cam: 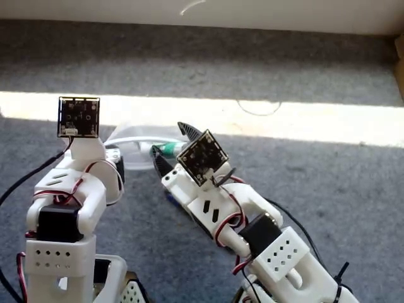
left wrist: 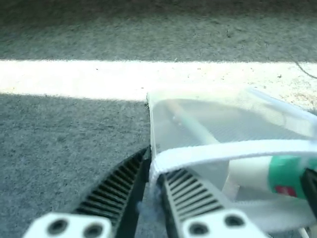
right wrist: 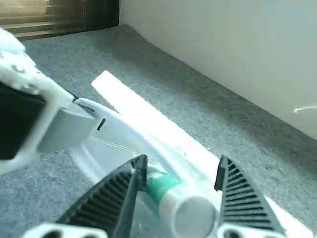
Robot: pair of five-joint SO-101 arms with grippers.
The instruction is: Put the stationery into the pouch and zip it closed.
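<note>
We see a clear mesh pouch with white zip trim (cam: 134, 140) lying about mid-way across the grey carpeted surface (cam: 315, 196). It sits on the near edge of the sunlit strip (cam: 328, 120) that runs from one side edge to the other.

Contents: one thin white stick (left wrist: 190, 124) lies inside against the mesh. A white cylindrical tube with a green band (left wrist: 267, 173) sits at the pouch mouth, under the raised white zip trim (left wrist: 228, 148). We can't tell how much of the tube is actually inside.

Left gripper (left wrist: 153, 181): fingers nearly closed, pinching the zip trim at the pouch's corner and holding that edge up off the carpet.

Right gripper (right wrist: 182, 159): jaws spread wide, one on each side of the tube's round end. One jaw is close against the green band; the other stands off it. We can't confirm contact.

Labels: a small red patch on the tube next to the green band, with no print we can read. We see no writing on the pouch.
</note>
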